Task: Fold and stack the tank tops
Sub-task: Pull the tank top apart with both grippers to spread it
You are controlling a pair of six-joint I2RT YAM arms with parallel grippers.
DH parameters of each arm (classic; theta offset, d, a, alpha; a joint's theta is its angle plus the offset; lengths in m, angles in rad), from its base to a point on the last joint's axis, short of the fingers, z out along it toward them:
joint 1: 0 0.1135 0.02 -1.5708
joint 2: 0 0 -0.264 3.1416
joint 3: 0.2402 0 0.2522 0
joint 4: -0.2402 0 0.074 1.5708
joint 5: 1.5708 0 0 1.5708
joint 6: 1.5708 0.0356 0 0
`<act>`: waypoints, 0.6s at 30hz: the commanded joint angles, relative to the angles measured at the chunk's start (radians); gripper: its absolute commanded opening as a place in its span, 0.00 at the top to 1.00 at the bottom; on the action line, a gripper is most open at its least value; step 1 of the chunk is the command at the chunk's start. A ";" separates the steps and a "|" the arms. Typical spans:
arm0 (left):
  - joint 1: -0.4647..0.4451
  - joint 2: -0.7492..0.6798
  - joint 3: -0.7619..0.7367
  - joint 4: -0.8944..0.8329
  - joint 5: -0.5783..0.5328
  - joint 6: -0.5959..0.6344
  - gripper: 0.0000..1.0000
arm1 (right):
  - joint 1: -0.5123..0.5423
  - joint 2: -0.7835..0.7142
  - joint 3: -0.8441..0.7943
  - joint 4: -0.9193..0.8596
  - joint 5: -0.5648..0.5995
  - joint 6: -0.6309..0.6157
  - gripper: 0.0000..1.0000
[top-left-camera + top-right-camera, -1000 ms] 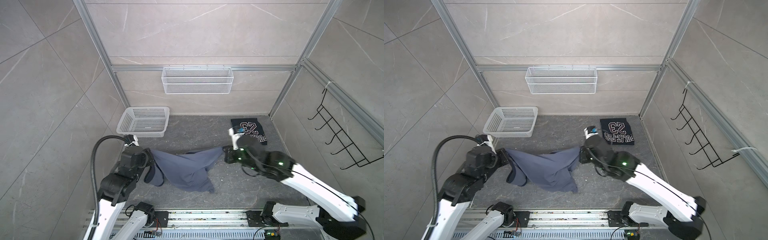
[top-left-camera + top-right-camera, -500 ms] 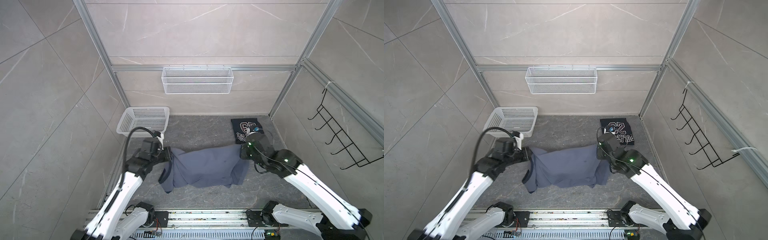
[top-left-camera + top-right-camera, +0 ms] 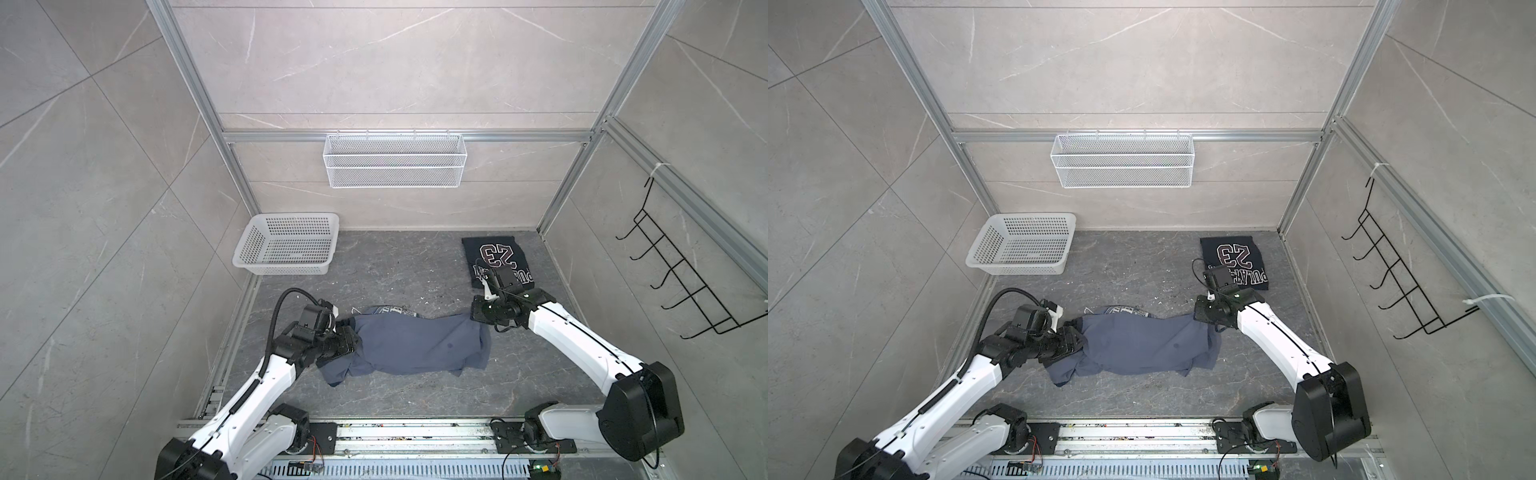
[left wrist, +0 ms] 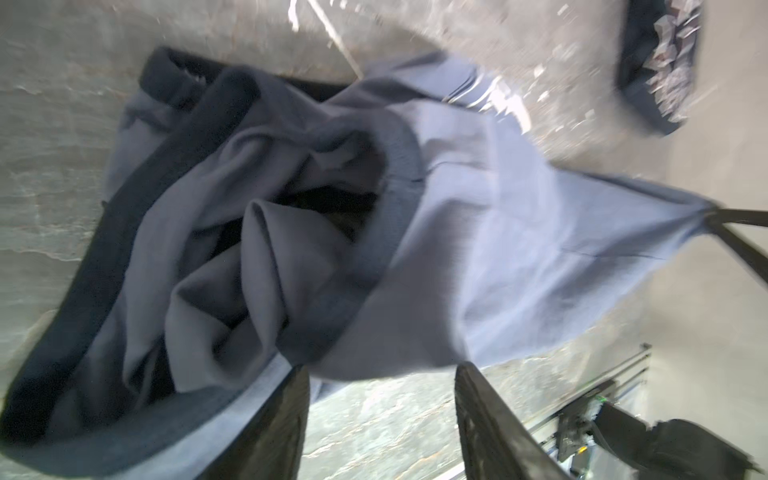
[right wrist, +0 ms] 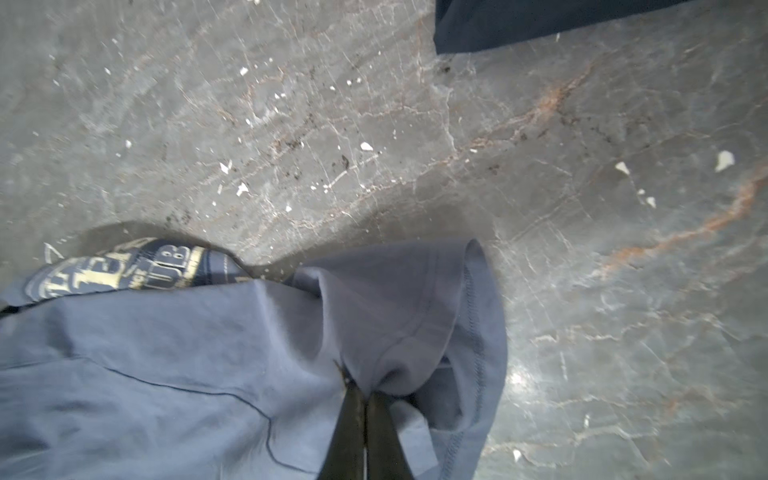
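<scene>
Both top views: the crumpled slate blue-grey cloth tank top [image 3: 415, 345] stretches sideways between left gripper [image 3: 351, 338] and right gripper [image 3: 476, 320], its right end nearest the folded near-black "23" tank top [image 3: 494, 257]. Left wrist view: jaws spread, cloth just beyond. Right wrist view: jaws pressed together, pinching the hem.

White shells with black joint housings on left arm [image 3: 257, 386] and right arm [image 3: 582, 345]. Black corrugated cable loop [image 3: 274, 320] on the left one, green LED [image 3: 525, 294] near the right wrist. Plain black fingers on left gripper [image 4: 382, 370] and right gripper [image 5: 365, 392].
</scene>
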 commanded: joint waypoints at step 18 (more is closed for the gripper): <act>0.000 0.114 0.096 0.097 -0.065 -0.018 0.34 | -0.184 0.112 0.043 0.038 -0.085 -0.040 1.00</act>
